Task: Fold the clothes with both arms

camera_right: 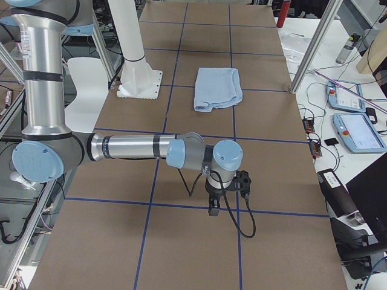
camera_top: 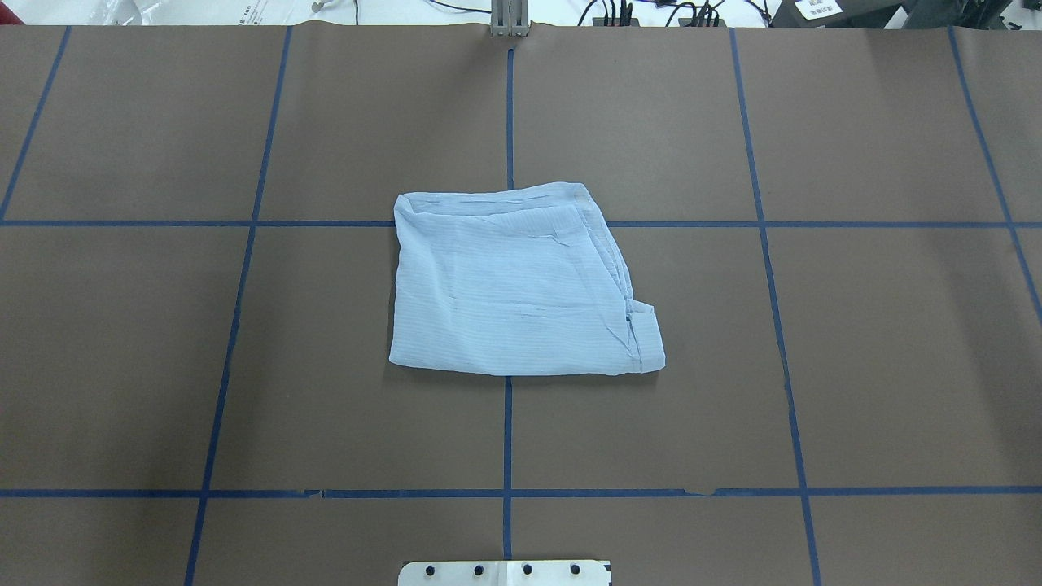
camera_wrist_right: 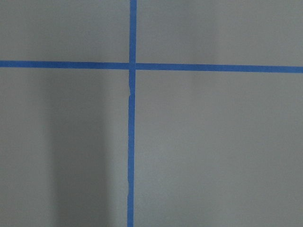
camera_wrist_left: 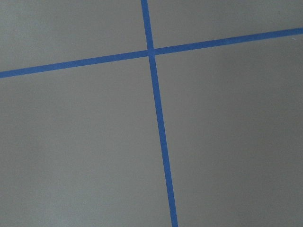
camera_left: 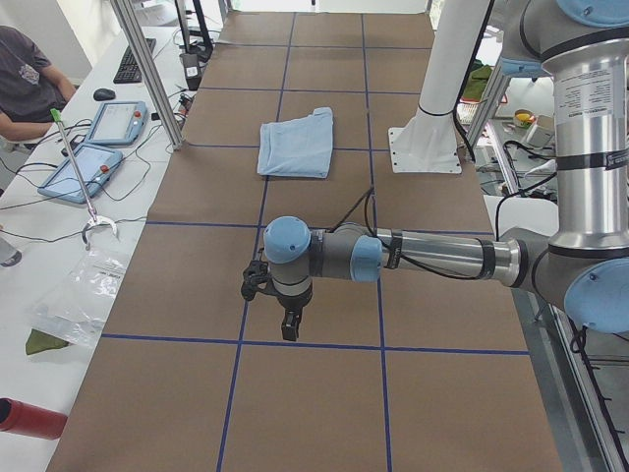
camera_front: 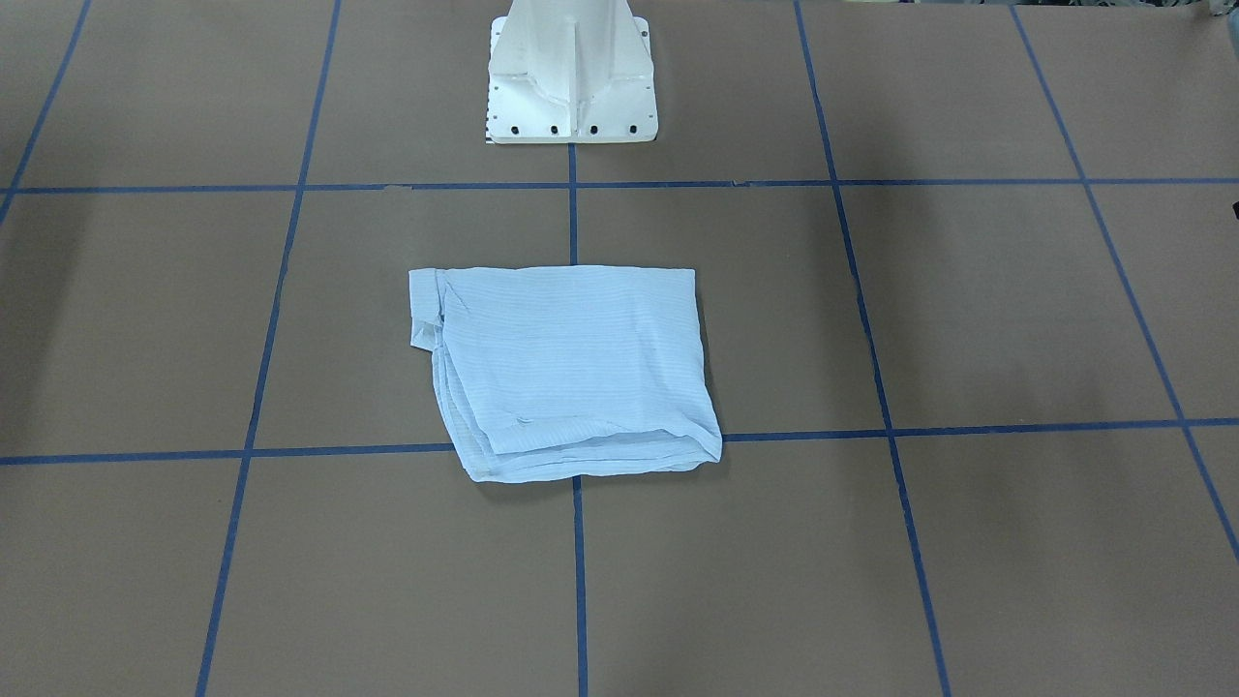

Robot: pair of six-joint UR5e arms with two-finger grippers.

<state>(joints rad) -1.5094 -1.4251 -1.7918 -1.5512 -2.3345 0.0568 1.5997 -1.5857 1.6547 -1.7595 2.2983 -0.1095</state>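
The light-blue pinstriped shirt point(camera_front: 566, 373) point(camera_top: 513, 293) lies folded into a compact, roughly square bundle at the middle of the brown table, in front of the pedestal. It also shows far off in the side views point(camera_left: 297, 146) point(camera_right: 217, 87). My left arm reaches out high over the table end, well away from the shirt, with its left gripper point(camera_left: 288, 324) pointing down. My right gripper point(camera_right: 213, 208) hangs the same way over the opposite end. Whether either is open or shut, I cannot tell. Neither touches the cloth. Both wrist views show only bare table and blue tape.
The white pedestal point(camera_front: 571, 77) point(camera_top: 505, 574) stands at the robot's edge. Blue tape lines point(camera_top: 508, 431) grid the table. A seated person point(camera_left: 25, 84), control tablets point(camera_left: 98, 147) point(camera_right: 357, 130), a grabber tool point(camera_left: 84, 187) and a red bottle point(camera_left: 25, 418) occupy the side benches.
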